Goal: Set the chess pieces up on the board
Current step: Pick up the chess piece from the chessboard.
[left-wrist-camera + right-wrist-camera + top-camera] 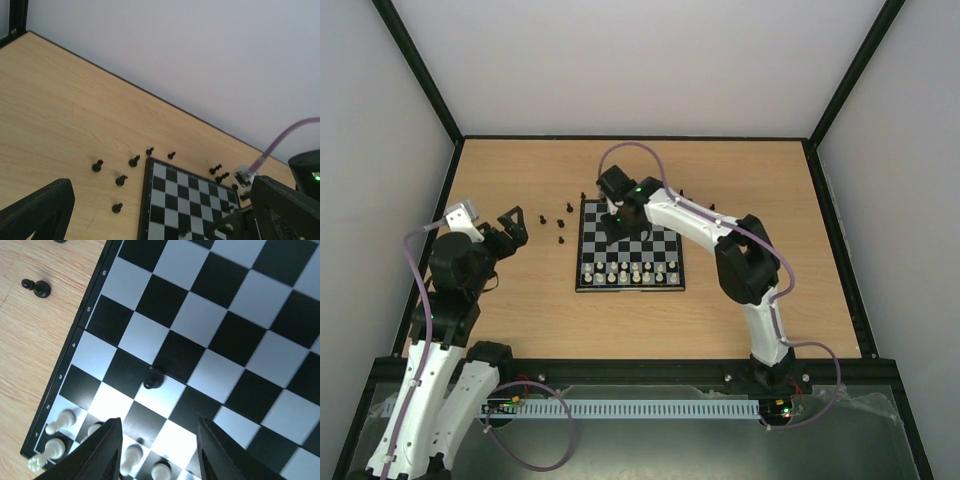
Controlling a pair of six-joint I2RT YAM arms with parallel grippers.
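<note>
The board [655, 245] lies mid-table, with cream-white chess pieces [630, 273] lined along its near rows. My right gripper [613, 222] hangs over the board's far left part. In the right wrist view it [159, 422] is open with nothing between the fingers. A black pawn [153, 378] stands on the board [200, 315] just ahead of the fingertips. White pieces [130, 457] stand below the fingers. My left gripper [513, 225] hovers wide open over the table left of the board. Several black pieces [121, 180] stand loose beside the board [175, 200].
More black pieces [218, 173] stand on the wood behind the board's far edge. Four black pieces stand on the table left of the board. A dark frame rims the wooden tabletop [760, 180], with white walls around it.
</note>
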